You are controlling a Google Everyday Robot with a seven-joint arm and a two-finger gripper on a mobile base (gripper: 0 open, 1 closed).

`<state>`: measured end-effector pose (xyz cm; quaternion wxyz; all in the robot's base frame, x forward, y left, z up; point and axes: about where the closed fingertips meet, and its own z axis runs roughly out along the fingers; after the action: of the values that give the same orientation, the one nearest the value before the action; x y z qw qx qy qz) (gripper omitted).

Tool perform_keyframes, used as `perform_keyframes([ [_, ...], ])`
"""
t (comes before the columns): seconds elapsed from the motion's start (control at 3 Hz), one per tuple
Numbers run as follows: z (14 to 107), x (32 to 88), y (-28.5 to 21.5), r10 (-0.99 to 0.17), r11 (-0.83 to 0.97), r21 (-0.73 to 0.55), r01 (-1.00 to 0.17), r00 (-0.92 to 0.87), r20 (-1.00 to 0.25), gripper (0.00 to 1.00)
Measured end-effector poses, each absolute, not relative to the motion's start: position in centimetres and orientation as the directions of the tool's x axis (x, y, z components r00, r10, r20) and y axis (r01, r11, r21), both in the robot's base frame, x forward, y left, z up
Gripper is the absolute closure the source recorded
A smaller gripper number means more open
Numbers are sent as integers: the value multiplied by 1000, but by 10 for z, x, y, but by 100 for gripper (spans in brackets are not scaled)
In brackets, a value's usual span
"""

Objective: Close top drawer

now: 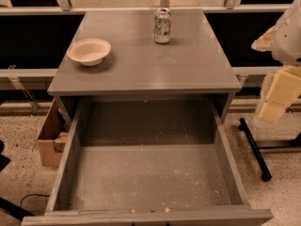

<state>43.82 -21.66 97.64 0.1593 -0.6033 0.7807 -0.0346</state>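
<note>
The top drawer point(225, 154) is a large deep grey wooden drawer, pulled far out of the grey cabinet point(141, 74) toward the camera. Its floor is speckled with crumbs and holds nothing else. Only the top edge of its front panel point(146, 217) shows along the bottom of the view; the handle is out of view. My gripper point(274, 100), a cream-coloured part on the white arm, hangs at the right edge of the view. It is to the right of the cabinet, well above its top, and not touching the drawer.
A beige bowl point(89, 51) and a drink can point(162, 26) stand on the cabinet top. A cardboard box point(48, 138) sits on the floor to the left of the drawer. A black stand leg point(255, 149) lies on the floor to the right.
</note>
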Motion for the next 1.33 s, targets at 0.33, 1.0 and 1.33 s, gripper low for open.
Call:
perform_keyframes([
  [0.33, 975, 438, -218, -953, 272, -249, -930, -225, -202, 0],
  [1.0, 950, 406, -246, -948, 317, -338, -886, -293, -121, 18],
  [1.33, 925, 354, -280, -925, 380, -398, -835, -356, -135, 41],
])
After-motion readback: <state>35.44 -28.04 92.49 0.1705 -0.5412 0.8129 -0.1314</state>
